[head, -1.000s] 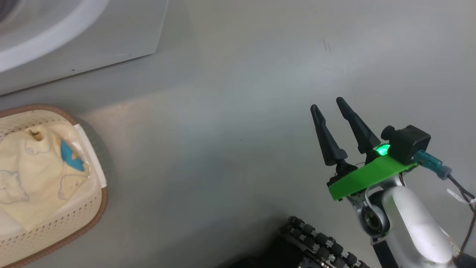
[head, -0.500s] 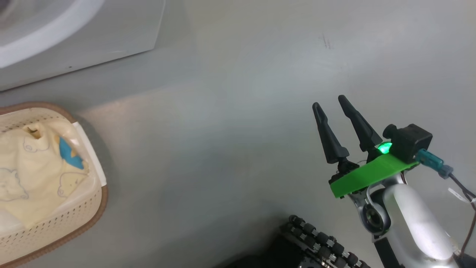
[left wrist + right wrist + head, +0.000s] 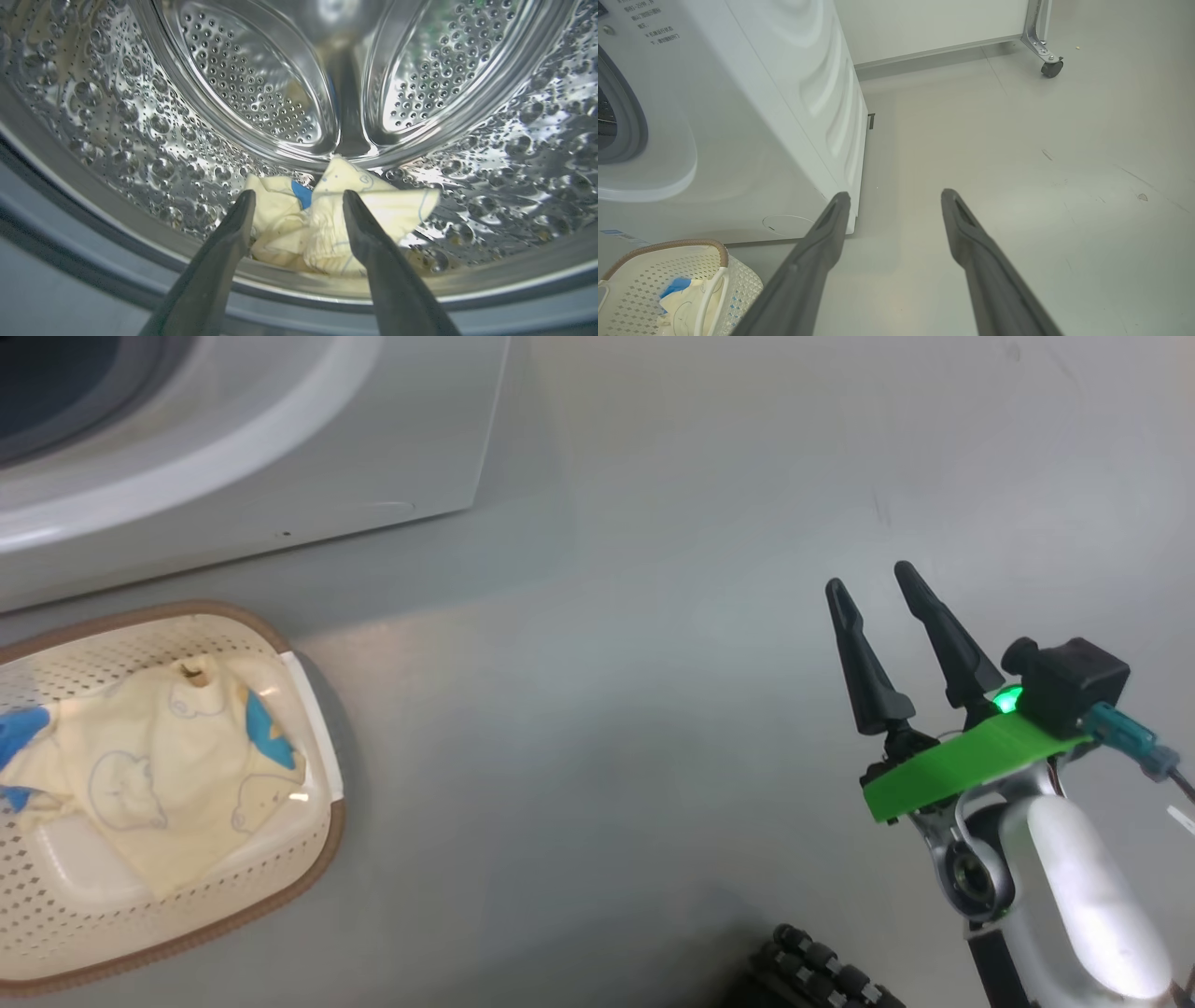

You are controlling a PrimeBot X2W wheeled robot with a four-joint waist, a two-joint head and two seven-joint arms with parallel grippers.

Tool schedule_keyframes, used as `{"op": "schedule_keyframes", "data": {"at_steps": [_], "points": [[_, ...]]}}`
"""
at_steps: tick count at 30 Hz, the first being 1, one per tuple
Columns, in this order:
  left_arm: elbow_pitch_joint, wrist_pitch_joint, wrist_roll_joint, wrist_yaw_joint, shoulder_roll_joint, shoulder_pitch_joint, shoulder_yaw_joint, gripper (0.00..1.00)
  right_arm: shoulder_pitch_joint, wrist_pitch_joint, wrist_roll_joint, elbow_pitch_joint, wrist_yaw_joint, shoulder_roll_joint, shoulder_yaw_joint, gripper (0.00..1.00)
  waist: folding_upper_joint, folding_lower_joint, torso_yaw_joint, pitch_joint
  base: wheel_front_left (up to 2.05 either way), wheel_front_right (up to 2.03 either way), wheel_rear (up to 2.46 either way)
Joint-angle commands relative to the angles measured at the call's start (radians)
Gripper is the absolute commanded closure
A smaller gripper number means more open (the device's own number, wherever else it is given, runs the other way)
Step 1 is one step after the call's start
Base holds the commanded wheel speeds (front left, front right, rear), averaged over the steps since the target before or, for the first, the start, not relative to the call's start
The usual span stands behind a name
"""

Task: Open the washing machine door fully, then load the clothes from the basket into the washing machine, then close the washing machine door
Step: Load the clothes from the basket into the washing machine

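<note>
The left end effector [image 3: 298, 193] points into the steel perforated drum [image 3: 131, 121] of the large white front-loading washing machine [image 3: 752, 116]. Its 2 dark fingers [image 3: 219, 261] are spread apart and grip nothing, and crumpled pale yellow soft clothes with blue patches [image 3: 303, 228] lie on the drum's bottom just beyond the fingertips. The right end effector [image 3: 868, 577] hangs over the grey floor [image 3: 607, 709], likewise spread and empty, well apart from the small cream perforated plastic basket with a brown rim [image 3: 233, 896], which stands near the washer and holds 1 pale yellow garment with bear outlines [image 3: 159, 775].
</note>
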Motion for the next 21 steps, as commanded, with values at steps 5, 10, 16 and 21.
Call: {"op": "schedule_keyframes", "data": {"at_steps": [5, 10, 16, 21], "points": [[-0.052, -0.033, -0.027, 0.029, -0.006, 0.083, 0.036, 0.00, 0.070, 0.026, -0.020, -0.059, 0.000, -0.020, -0.015, 0.00, -0.0001, 0.0000, 0.055, -0.087, 0.00, 0.00, 0.00], [-0.141, -0.041, -0.039, 0.056, -0.049, 0.203, 0.059, 0.00, 0.111, 0.052, -0.033, -0.091, 0.000, -0.020, -0.049, 0.00, -0.0001, 0.0000, 0.091, -0.152, 0.00, 0.00, 0.00], [-0.380, -0.042, -0.004, 0.092, -0.095, 0.416, 0.093, 0.00, 0.151, 0.081, -0.055, -0.139, 0.000, -0.019, -0.070, 0.00, -0.0001, 0.0000, 0.139, -0.226, 0.00, 0.00, 0.00], [-0.547, -0.042, 0.036, 0.123, -0.125, 0.596, 0.095, 0.00, 0.174, 0.110, -0.081, -0.171, 0.000, -0.026, -0.081, 0.00, -0.0001, 0.0000, 0.174, -0.282, 0.00, 0.00, 0.00]]}}
